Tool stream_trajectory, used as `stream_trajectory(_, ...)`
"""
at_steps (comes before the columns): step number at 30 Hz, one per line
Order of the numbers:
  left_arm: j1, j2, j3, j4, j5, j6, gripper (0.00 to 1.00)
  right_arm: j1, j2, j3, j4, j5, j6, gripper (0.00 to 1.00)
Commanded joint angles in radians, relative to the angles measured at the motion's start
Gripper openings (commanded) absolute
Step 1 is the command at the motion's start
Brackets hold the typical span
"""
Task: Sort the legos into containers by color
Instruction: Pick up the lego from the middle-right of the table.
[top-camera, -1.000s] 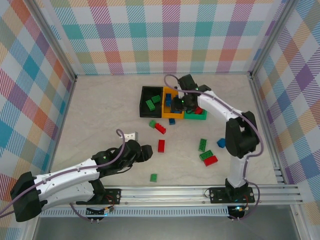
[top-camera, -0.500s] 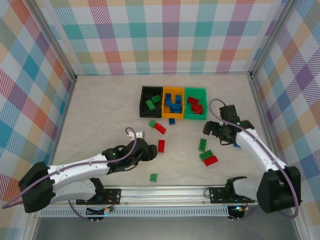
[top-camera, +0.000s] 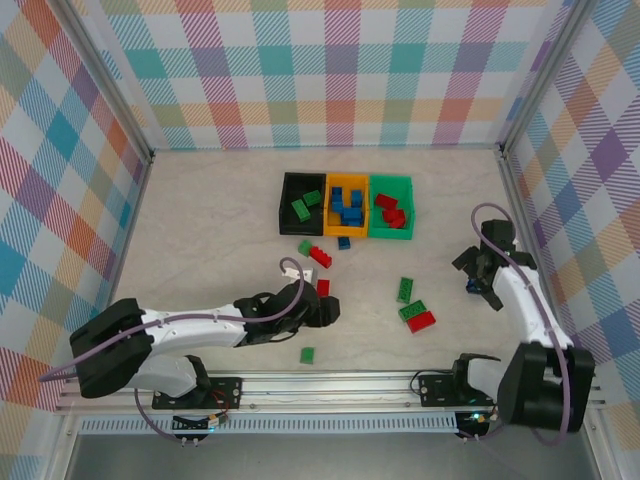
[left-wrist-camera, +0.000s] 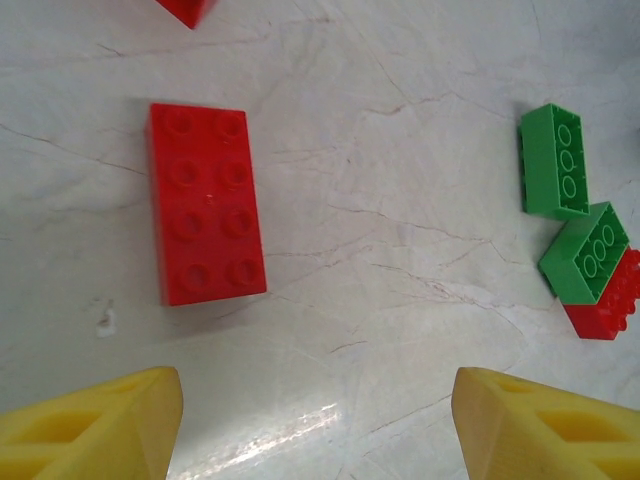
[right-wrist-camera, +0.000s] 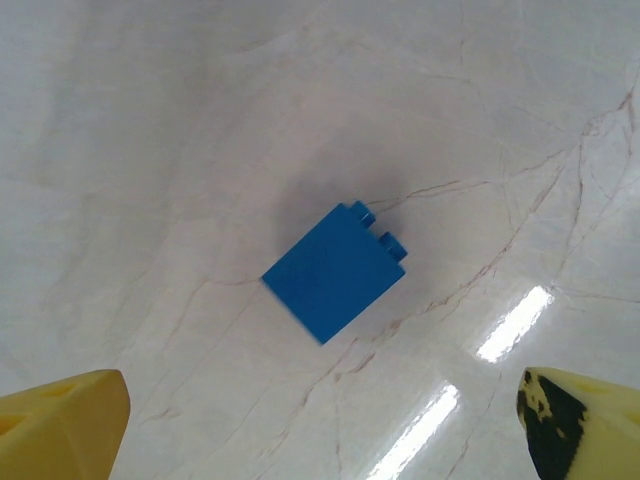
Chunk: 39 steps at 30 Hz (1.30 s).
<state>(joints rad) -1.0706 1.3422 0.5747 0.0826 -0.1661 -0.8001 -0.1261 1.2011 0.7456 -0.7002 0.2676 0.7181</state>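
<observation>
Right now my left claw (left-wrist-camera: 315, 430) is spread, its yellow wedge fingertips (left-wrist-camera: 95, 425) wide apart over bare bench (left-wrist-camera: 400, 320) with nothing between them. At 11 o'clock from it lies a red brick (left-wrist-camera: 205, 203), a flat glossy slab two studs by four, apart from the rest. Out at 2 o'clock a green brick (left-wrist-camera: 555, 175) lies on its side. Just beside it, toward 4 o'clock, is a stacked pair (left-wrist-camera: 592, 275), green on red, also tipped over.

My right claw (right-wrist-camera: 320, 430) is spread as well and empty. A blue brick (right-wrist-camera: 335, 270) sits at 12 o'clock ahead of it, a squarish block on its side with two studs pointing to 2 o'clock. The bench is pale, veined like marble and shiny enough to throw glare streaks.

From above, that blue brick is at 3 o'clock on the bench. At 12 o'clock, joined in a row, stand the black bin (top-camera: 292, 185) with green bricks (top-camera: 300, 210), the orange bin (top-camera: 347, 178) with blue bricks (top-camera: 348, 207) and the green bin (top-camera: 391, 179) with red bricks (top-camera: 392, 210). A loose cluster (top-camera: 320, 257) of green, red and blue lies at 6 o'clock of the orange bin, between it and my left claw. A lone green brick (top-camera: 307, 354) sits at 7 o'clock of that claw. Plaid walls (top-camera: 340, 80) box in the bench.
</observation>
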Motion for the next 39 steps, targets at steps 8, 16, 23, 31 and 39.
stream_trajectory(8, -0.026, 0.11, 0.065, 0.097, 0.064, 0.003, 0.71, -0.019, 0.338, 0.077, 0.064, -0.144, -0.102, 0.97)
stream_trajectory(16, -0.026, 0.124, 0.079, 0.09, 0.062, 0.01, 0.71, -0.056, 0.355, 0.124, 0.057, -0.055, -0.137, 0.89)
stream_trajectory(23, -0.026, 0.124, 0.105, 0.053, 0.049, 0.037, 0.71, -0.099, 0.39, 0.139, 0.09, -0.11, -0.123, 0.71)
stream_trajectory(31, -0.026, 0.08, 0.081, 0.023, 0.03, 0.04, 0.71, -0.099, 0.387, 0.124, 0.148, -0.228, -0.163, 0.25)
stream_trajectory(39, -0.026, 0.028, 0.076, -0.038, -0.013, 0.048, 0.71, -0.093, 0.423, 0.161, 0.133, -0.49, -0.216, 0.1)
